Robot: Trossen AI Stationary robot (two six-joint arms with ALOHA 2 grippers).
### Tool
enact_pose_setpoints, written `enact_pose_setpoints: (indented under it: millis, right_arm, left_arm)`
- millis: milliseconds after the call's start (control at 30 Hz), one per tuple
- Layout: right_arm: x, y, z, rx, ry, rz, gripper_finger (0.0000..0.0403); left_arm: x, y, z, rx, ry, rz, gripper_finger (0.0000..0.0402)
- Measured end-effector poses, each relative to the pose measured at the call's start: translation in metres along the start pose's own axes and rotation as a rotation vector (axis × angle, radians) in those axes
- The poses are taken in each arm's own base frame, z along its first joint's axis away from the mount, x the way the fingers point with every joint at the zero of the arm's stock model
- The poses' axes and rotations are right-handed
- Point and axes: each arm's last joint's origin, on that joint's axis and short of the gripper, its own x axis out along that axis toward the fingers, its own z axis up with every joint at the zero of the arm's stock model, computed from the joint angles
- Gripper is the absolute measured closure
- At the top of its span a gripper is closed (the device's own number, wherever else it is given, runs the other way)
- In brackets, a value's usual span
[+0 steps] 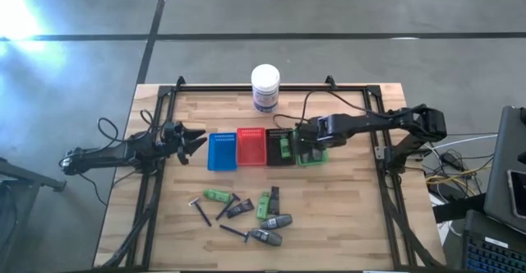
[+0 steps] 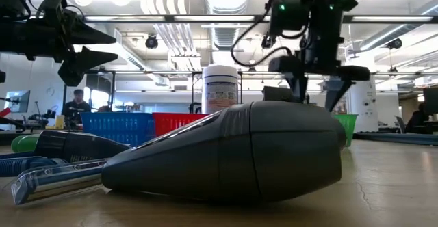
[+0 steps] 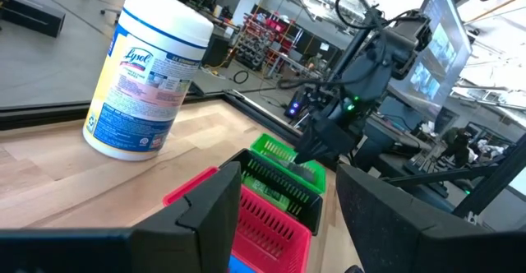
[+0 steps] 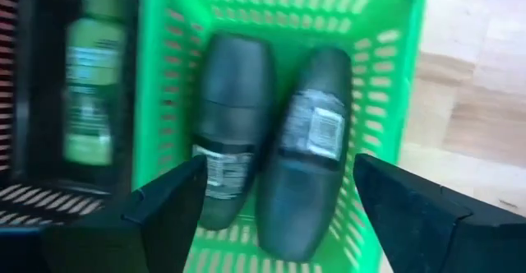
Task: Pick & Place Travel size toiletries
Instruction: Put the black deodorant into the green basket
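My right gripper point(image 1: 309, 144) point(image 4: 279, 164) hangs open just above the green tray point(image 1: 312, 157), its fingers standing on either side of two grey oblong bottles point(image 4: 300, 170) that lie side by side in the tray. A green tube point(image 4: 89, 76) lies in the black tray point(image 1: 279, 147). The other toiletries point(image 1: 251, 214), green tubes, grey bottles, dark tubes and thin razors, lie scattered on the near part of the table. One grey bottle point(image 2: 233, 152) fills the low view. My left gripper point(image 1: 195, 141) point(image 3: 289, 174) waits open, left of the blue tray point(image 1: 222, 151).
The blue, red point(image 1: 251, 145), black and green trays stand in a row at mid-table. A large white jar point(image 1: 265, 88) with a blue label stands behind them at the far edge. A black frame point(image 1: 161, 182) rims the wooden table. People show in the room beyond.
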Motion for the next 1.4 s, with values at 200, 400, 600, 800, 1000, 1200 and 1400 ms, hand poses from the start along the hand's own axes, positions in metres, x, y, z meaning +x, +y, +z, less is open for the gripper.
enact_pose_setpoints:
  millis: [200, 400, 600, 800, 1000, 1200, 1400]
  right_arm:
    - [-0.030, 0.022, 0.001, -0.126, -0.027, 0.105, 0.0073]
    - [-0.059, 0.046, -0.036, -0.345, 0.116, 0.272, 0.0058]
    - [-0.063, 0.067, -0.102, -0.442, 0.197, 0.350, 0.0054]
    - [-0.057, 0.101, -0.169, -0.861, 0.161, 0.517, 0.0067]
    - [-0.041, 0.133, -0.203, -1.206, 0.094, 0.488, 0.0062]
    - [-0.023, 0.154, -0.212, -1.283, 0.122, 0.310, 0.0044]
    - [-0.011, 0.172, -0.222, -1.402, 0.127, 0.313, 0.0040]
  left_arm:
    - [0.000, 0.000, 0.000, 0.000, 0.000, 0.000, 0.0195]
    - [0.000, 0.000, 0.000, 0.000, 0.000, 0.000, 0.0195]
    - [0.000, 0.000, 0.000, 0.000, 0.000, 0.000, 0.0195]
    - [0.000, 0.000, 0.000, 0.000, 0.000, 0.000, 0.0195]
    - [0.000, 0.000, 0.000, 0.000, 0.000, 0.000, 0.0195]
    - [0.000, 0.000, 0.000, 0.000, 0.000, 0.000, 0.0195]
    - [0.000, 0.000, 0.000, 0.000, 0.001, 0.000, 0.0195]
